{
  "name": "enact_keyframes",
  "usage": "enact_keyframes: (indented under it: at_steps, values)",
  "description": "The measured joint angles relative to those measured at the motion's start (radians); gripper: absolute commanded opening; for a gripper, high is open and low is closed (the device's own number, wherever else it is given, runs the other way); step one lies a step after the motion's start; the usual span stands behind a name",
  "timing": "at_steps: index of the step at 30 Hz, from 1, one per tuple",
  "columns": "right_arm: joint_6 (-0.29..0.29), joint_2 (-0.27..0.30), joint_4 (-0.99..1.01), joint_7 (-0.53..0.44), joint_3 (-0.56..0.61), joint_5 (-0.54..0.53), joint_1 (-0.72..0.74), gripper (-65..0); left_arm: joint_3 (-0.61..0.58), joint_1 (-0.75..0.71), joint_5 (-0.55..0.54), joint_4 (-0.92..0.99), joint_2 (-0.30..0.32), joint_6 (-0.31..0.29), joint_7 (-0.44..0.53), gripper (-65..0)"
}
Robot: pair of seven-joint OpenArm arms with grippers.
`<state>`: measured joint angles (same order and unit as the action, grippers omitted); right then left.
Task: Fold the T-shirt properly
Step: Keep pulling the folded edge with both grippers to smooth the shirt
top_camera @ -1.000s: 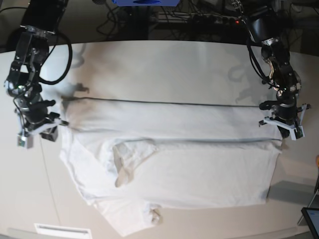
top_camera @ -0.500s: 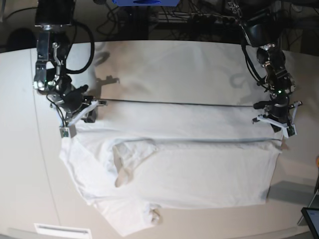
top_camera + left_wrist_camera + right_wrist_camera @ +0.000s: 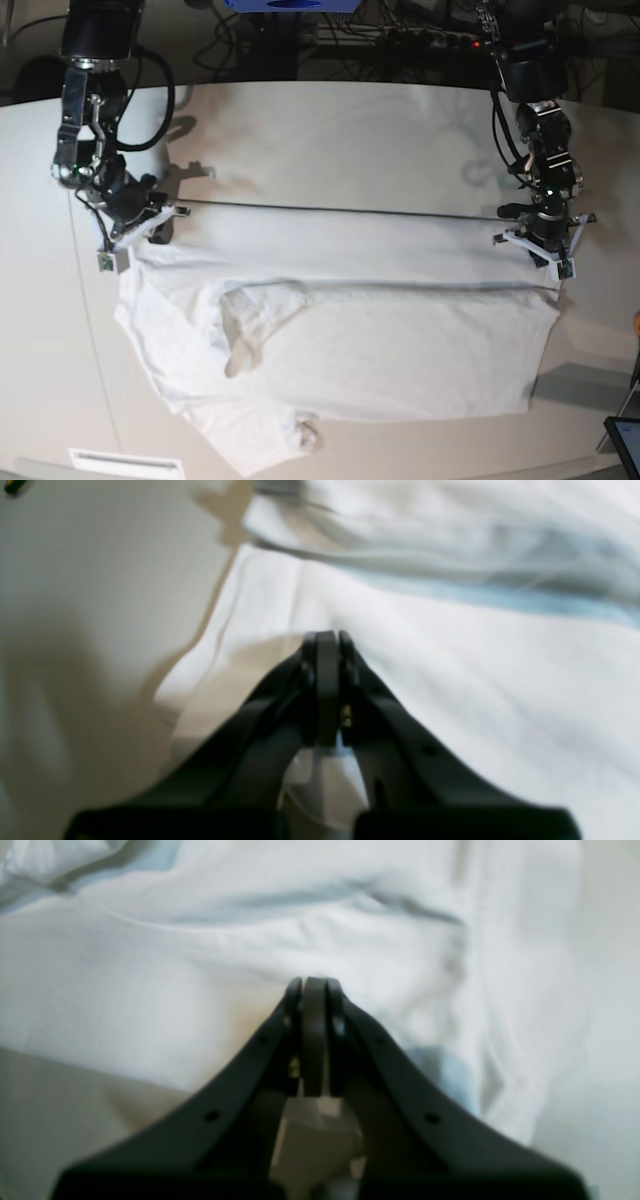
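Note:
The white T-shirt (image 3: 380, 340) lies spread across the off-white table (image 3: 350, 130). A sleeve is folded over its left middle, and its far edge is drawn into a straight, taut line. My left gripper (image 3: 542, 252) is at the right end of that line, shut, its tips at the cloth near the hem. In the left wrist view the shut left gripper (image 3: 325, 636) meets the T-shirt (image 3: 475, 680). My right gripper (image 3: 135, 238) is shut at the left end of the line. In the right wrist view the right gripper (image 3: 312, 982) sits tip-first on the T-shirt (image 3: 150, 990).
Cables and dark equipment (image 3: 400, 40) run behind the table's far edge. A white slotted strip (image 3: 125, 463) lies at the front left. A grey patch (image 3: 585, 385) and a dark device corner (image 3: 625, 440) sit at the front right.
My right gripper swung in from off the shirt's left side to its far-left corner and shut there. The left arm shifted slightly inward. The shirt's left edge moved a little left.

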<state>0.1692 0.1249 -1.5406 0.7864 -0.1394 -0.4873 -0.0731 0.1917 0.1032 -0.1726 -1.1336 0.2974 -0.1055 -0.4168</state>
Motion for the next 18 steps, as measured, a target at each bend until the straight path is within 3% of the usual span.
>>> enact_keyframes:
  at_steps: [13,18]
  values:
    - [0.017,0.007,0.041,-0.035,-0.061,-0.035,-0.019,-64.1,-0.011,-0.109,-0.007,-0.1,0.001,-0.001,0.012,-65.0]
    - [0.02,0.009,0.038,-0.064,-0.07,-0.042,-0.043,-64.1,-0.07,-0.122,0.019,-0.109,0.008,0.031,0.023,-65.0]
